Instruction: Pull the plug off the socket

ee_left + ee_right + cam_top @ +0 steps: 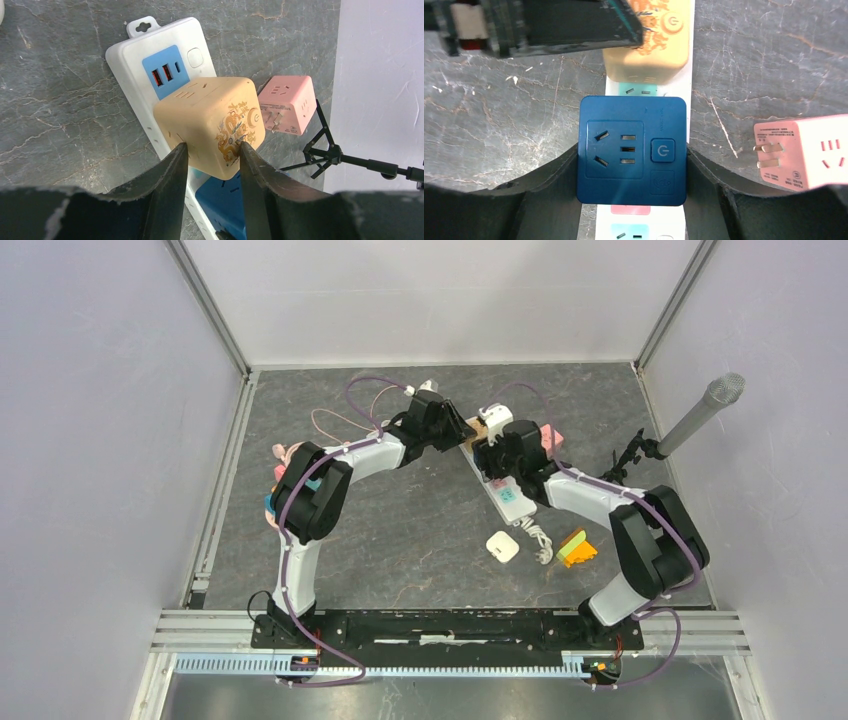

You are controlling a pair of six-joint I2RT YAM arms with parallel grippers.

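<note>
The left gripper (212,146) rests part open against a cream cube plug (210,120), its two matte black fingers (167,190) at adjacent faces near the cube's lower corner. The cube has rounded edges, a smooth satin shell, slotted outlets on its faces and a gold dragon print beside a round power button. It sits on the long white power strip (135,55), a glossy plastic bar with a hanging tab at its end, a sky-blue USB panel and a square rounded switch.

Just beside it on the same strip sits a blue cube plug (632,142), dark navy, softly rounded, with socket slots and a square button on top. The right gripper (631,152) clasps it, one finger touching each side.

The strip lies diagonally on the grey, marble-veined table (60,100). A pink cube (287,102) lies on its side off the strip, its metal prongs bare. Nearer the arm bases rest a small white adapter (502,546) and an orange-and-green block (577,548).
</note>
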